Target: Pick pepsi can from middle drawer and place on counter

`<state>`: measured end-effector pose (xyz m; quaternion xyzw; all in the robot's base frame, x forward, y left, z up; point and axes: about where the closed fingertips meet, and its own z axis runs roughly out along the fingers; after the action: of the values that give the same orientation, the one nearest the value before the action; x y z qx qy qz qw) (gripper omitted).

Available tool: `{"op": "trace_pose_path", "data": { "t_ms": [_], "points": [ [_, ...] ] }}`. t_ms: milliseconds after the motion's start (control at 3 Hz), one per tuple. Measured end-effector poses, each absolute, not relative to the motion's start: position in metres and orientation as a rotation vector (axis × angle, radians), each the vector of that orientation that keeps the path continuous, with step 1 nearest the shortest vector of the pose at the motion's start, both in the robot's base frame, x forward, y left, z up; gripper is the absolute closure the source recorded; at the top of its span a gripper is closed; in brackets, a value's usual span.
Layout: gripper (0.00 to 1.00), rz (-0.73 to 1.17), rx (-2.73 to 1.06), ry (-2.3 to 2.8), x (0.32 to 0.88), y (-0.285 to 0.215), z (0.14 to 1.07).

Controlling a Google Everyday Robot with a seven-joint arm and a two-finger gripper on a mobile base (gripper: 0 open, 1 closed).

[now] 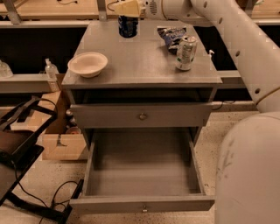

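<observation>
The pepsi can (128, 27) is a small dark blue can at the back edge of the counter (140, 61), left of centre. My gripper (127, 8) sits right over it, with its yellowish fingers closed around the can's top. I cannot tell whether the can's base rests on the counter or hangs just above it. The middle drawer (142, 204) is pulled wide open below, and its grey box shows nothing inside. My arm (236, 39) reaches in from the right.
A white bowl (88, 64) stands at the counter's left. A silver-green can (186, 53) and a blue crumpled bag (171, 35) are at its right. The shallower upper drawer (142, 116) is shut. A cardboard box (61, 144), a bottle (51, 68) and floor cables lie left.
</observation>
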<state>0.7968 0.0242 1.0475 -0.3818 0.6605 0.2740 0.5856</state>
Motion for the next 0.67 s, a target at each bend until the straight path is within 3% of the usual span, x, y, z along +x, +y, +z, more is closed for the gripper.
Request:
{"op": "trace_pose_path", "data": {
  "t_ms": [667],
  "points": [
    [1.0, 0.534, -0.648, 1.687, 0.882, 0.014, 1.021]
  ]
}}
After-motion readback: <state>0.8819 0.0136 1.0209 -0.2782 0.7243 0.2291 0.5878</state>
